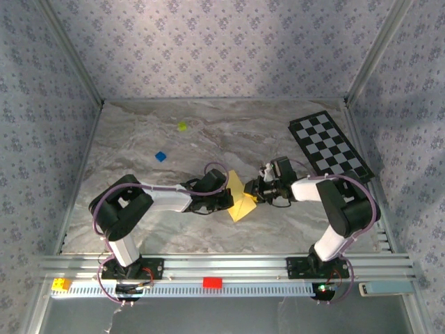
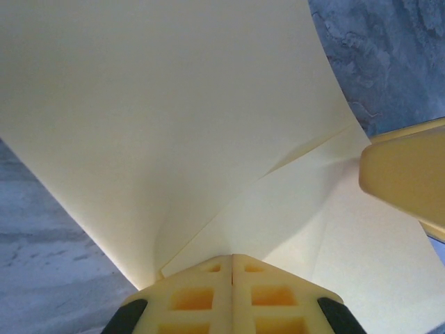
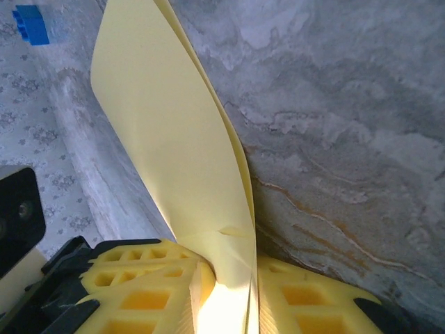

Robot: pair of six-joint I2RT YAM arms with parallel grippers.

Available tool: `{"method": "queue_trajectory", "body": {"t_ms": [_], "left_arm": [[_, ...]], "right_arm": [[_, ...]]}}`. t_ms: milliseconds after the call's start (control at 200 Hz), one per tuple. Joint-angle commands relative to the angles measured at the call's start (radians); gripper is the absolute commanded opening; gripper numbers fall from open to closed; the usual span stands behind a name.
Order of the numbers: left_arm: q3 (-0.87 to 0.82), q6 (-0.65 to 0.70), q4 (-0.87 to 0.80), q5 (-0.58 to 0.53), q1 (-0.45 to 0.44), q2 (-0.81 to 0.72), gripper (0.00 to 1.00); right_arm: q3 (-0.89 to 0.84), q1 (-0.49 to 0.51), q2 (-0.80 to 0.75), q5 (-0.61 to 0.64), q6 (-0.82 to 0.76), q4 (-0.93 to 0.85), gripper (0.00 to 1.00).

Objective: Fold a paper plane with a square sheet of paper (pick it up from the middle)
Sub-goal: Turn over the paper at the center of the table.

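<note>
The square sheet of paper [image 1: 240, 200], plain yellow and partly folded into layers, hangs between my two grippers near the middle of the table. My left gripper [image 1: 228, 200] comes from the left. In the left wrist view its jaws [image 2: 233, 259] are pressed together over the face of the sheet [image 2: 174, 125]. My right gripper [image 1: 254, 189] comes from the right. In the right wrist view it [image 3: 233, 264] has the doubled sheet [image 3: 174, 139] between its pads, and the paper touches both. One of the right gripper's fingers [image 2: 403, 174] shows beside the paper in the left wrist view.
A black-and-white checkered board [image 1: 330, 146] lies at the back right. A small blue block [image 1: 160, 156] [image 3: 31, 24] and a tiny yellow-green block [image 1: 182, 126] sit on the marble tabletop behind the left arm. A red brick [image 1: 212, 282] and a yellow brick [image 1: 61, 284] rest on the front rail.
</note>
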Motion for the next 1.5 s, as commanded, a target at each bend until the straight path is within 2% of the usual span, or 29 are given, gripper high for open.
{"method": "queue_trajectory", "body": {"t_ms": [0, 105, 455, 500, 590, 665, 795, 945, 1054, 1134, 1209, 1344, 1494], "left_arm": [[-0.021, -0.003, -0.030, -0.018, -0.008, 0.000, 0.00], [-0.035, -0.004, -0.022, -0.019, -0.008, -0.007, 0.00], [-0.039, 0.003, -0.005, -0.023, -0.007, -0.036, 0.00], [-0.041, 0.003, 0.002, -0.026, -0.008, -0.054, 0.04], [-0.054, 0.007, 0.007, -0.053, -0.010, -0.112, 0.19], [-0.056, 0.021, -0.032, -0.095, -0.009, -0.175, 0.27], [-0.074, 0.034, -0.119, -0.206, -0.011, -0.322, 0.38], [-0.112, 0.018, -0.225, -0.356, -0.006, -0.501, 0.46], [-0.157, -0.011, -0.285, -0.426, 0.005, -0.626, 0.50], [-0.193, -0.032, -0.328, -0.465, 0.013, -0.709, 0.53], [-0.218, -0.050, -0.370, -0.496, 0.017, -0.783, 0.54], [-0.247, -0.105, -0.460, -0.555, 0.018, -0.887, 0.55], [-0.265, -0.158, -0.549, -0.610, 0.018, -0.978, 0.55]], "right_arm": [[0.004, -0.002, 0.033, -0.042, -0.024, 0.022, 0.24], [-0.002, -0.003, 0.042, -0.037, -0.023, 0.035, 0.23], [-0.003, -0.013, 0.052, -0.054, -0.029, 0.064, 0.07], [-0.001, -0.018, 0.039, -0.054, -0.036, 0.055, 0.05], [0.003, -0.029, -0.002, -0.044, -0.062, 0.011, 0.03], [0.009, -0.038, -0.091, 0.010, -0.095, -0.061, 0.02], [0.117, -0.007, -0.282, 0.215, -0.325, -0.412, 0.02], [0.266, 0.066, -0.399, 0.606, -0.543, -0.727, 0.02], [0.373, 0.143, -0.389, 0.923, -0.625, -0.873, 0.03], [0.442, 0.223, -0.338, 1.221, -0.652, -0.956, 0.03], [0.499, 0.267, -0.261, 1.386, -0.653, -1.013, 0.03], [0.568, 0.353, -0.105, 1.513, -0.629, -1.047, 0.01], [0.659, 0.483, 0.106, 1.495, -0.583, -1.069, 0.02]]}}
